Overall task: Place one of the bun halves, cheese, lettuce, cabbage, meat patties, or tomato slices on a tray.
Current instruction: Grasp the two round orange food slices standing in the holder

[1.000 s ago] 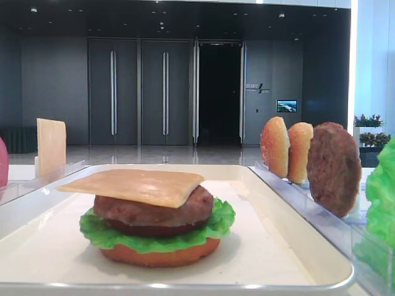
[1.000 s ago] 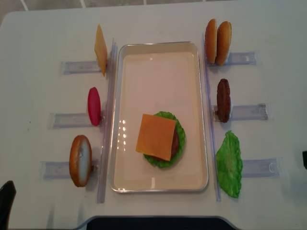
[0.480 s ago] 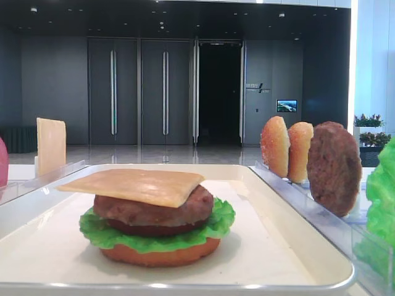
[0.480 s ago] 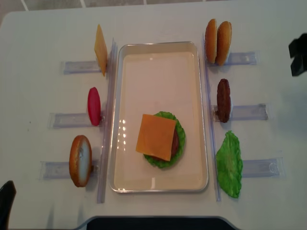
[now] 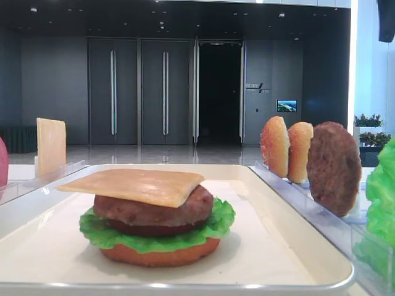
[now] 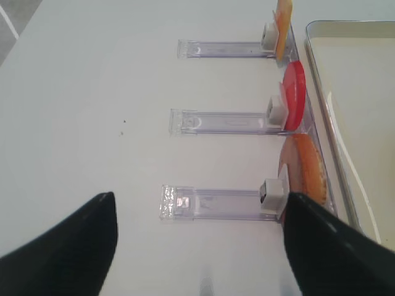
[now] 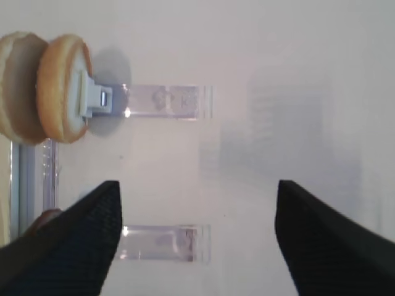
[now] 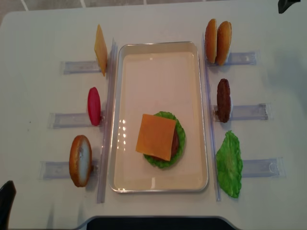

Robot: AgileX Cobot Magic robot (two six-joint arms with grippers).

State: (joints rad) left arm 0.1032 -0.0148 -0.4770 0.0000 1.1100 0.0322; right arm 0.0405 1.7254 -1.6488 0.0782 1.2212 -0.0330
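Overhead view: white tray [image 8: 117,120] sits mid-frame on the bench [image 8: 43,28]. In its lower half stands a stack: flat bottom bun [image 5: 160,254], lettuce [image 8: 178,139], meat patty [image 5: 154,209], and a cheese slice [image 8: 156,136] on top, slightly askew.

Right of the tray, upper right of the frame: two bun halves upright on edge in a clear rack [image 8: 240,58], touching each other. The speckled top bun [image 8: 210,41] is the one nearer the tray; the plainer one [image 8: 223,42] is beside it. Below them a second patty [image 8: 223,99] stands on edge, and a spare lettuce leaf [image 8: 229,164] lies lower right.

Left of the tray, top to bottom: upright cheese slice [image 8: 100,49], red slice [image 8: 94,106], another bun [image 8: 80,160].

My right fingers [image 7: 197,240]: spread wide, nothing between them, above bare bench to the right of the bun pair, well apart from it. In the overhead view only a dark corner of that arm shows at upper right.

My left fingers [image 6: 197,246]: also apart, gripping nothing, over the bench near the lowest left rack.
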